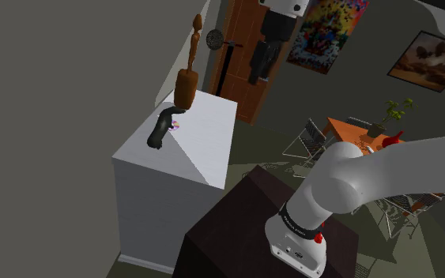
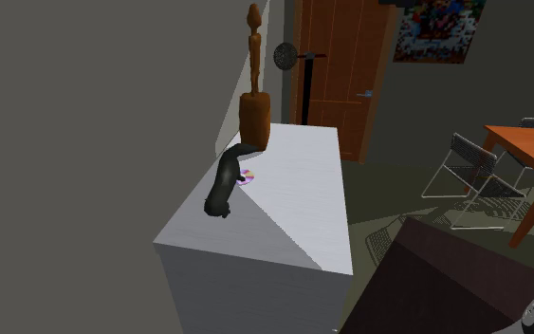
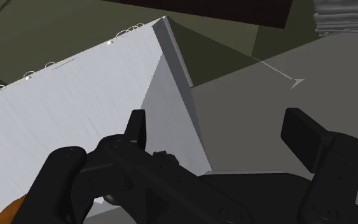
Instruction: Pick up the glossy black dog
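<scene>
**Approach step, dog not grasped**

The gripper (image 3: 220, 130) has its fingers spread wide with nothing between them, and the wrist view shows it looking at the white cabinet (image 1: 206, 136). The dog (image 1: 160, 129) sits on the cabinet top at the wall-side edge, just beside the brown wooden figure (image 1: 186, 79), with a small coloured disc (image 2: 246, 176) next to it. It is black, slim and long, with an arched body. For the next move, bring the hand over the dog, keep clear of the figure, and close across the narrow body.
</scene>
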Tool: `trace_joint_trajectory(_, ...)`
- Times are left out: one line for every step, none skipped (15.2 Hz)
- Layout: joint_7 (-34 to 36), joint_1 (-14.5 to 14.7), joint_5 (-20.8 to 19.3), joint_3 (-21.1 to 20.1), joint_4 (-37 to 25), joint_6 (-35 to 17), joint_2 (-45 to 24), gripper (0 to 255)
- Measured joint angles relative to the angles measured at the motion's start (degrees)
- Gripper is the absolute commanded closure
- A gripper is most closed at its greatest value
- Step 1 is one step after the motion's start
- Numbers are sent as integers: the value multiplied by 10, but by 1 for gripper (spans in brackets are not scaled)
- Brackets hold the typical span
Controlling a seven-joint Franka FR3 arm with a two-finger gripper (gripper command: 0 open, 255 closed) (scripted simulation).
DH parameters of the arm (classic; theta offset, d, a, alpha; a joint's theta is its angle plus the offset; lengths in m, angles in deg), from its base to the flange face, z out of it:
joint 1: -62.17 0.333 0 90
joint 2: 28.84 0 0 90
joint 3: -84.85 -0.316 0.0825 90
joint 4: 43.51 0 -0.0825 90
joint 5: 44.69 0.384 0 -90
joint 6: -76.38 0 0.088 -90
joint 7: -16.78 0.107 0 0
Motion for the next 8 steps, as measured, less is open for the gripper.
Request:
trace_joint_trajectory(0, 0, 0, 0, 0, 0, 0, 0)
trace_joint_trajectory(7, -1, 2, -4, 5, -9, -5, 0)
trace_joint_trajectory(18, -2, 4, -10, 10, -21, -12, 0)
trace_joint_trajectory(28, -4, 5, -14, 21, -36, -17, 0)
trace_joint_trajectory(41, -7, 7, -20, 27, -53, -28, 0)
trace_joint_trajectory(57, -7, 11, -30, 37, -73, -38, 0)
trace_joint_trajectory(74, -9, 14, -39, 39, -93, -56, 0)
trace_joint_trajectory(87, -11, 15, -45, 44, -111, -70, 0)
